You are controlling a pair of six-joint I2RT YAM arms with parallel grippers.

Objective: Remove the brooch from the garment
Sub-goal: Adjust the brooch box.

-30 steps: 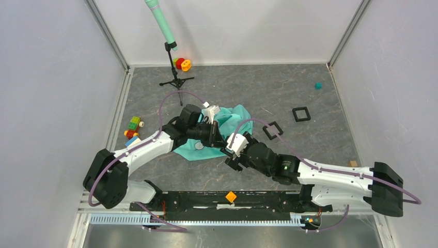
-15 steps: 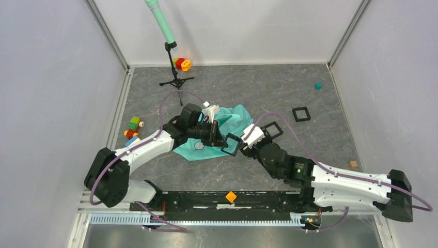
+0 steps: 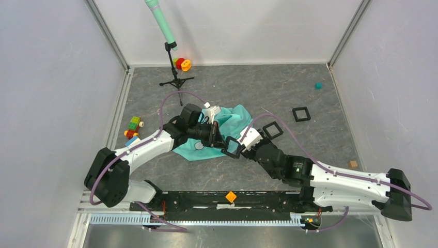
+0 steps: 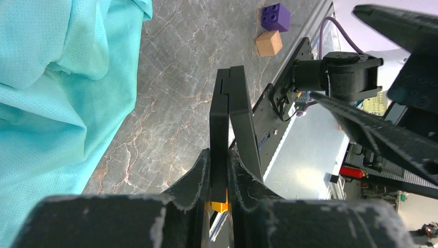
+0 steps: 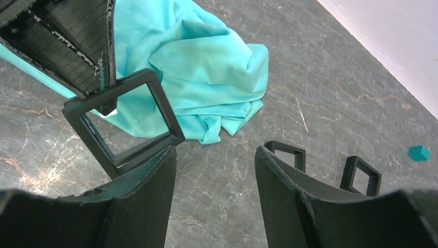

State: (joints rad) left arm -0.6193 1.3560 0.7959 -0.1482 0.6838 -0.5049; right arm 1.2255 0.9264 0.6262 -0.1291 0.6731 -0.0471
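Note:
The turquoise garment (image 3: 233,118) lies crumpled mid-table and also shows in the left wrist view (image 4: 51,77) and the right wrist view (image 5: 201,67). A small pale round disc (image 3: 199,146) sits on its near edge. My left gripper (image 3: 223,144) is shut on the brooch (image 3: 232,146), a black square frame, held off the cloth above bare table. The left wrist view shows its edge (image 4: 230,113) pinched between my fingers (image 4: 218,155). My right gripper (image 5: 214,155) is open and empty. Its left fingertip (image 5: 155,165) lies right under the frame's lower edge (image 5: 124,121).
Two more black square frames (image 3: 272,129) (image 3: 301,113) lie right of the garment. A tripod stand (image 3: 175,77) with a green pole, red and orange rings (image 3: 182,64), coloured blocks (image 3: 134,128), a teal cube (image 3: 318,86) and a wooden cube (image 3: 353,164) lie around the edges.
My right gripper drew back to the right from the left gripper, uncovering the black frame, then moved slightly back toward it. The left arm kept still with the frame.

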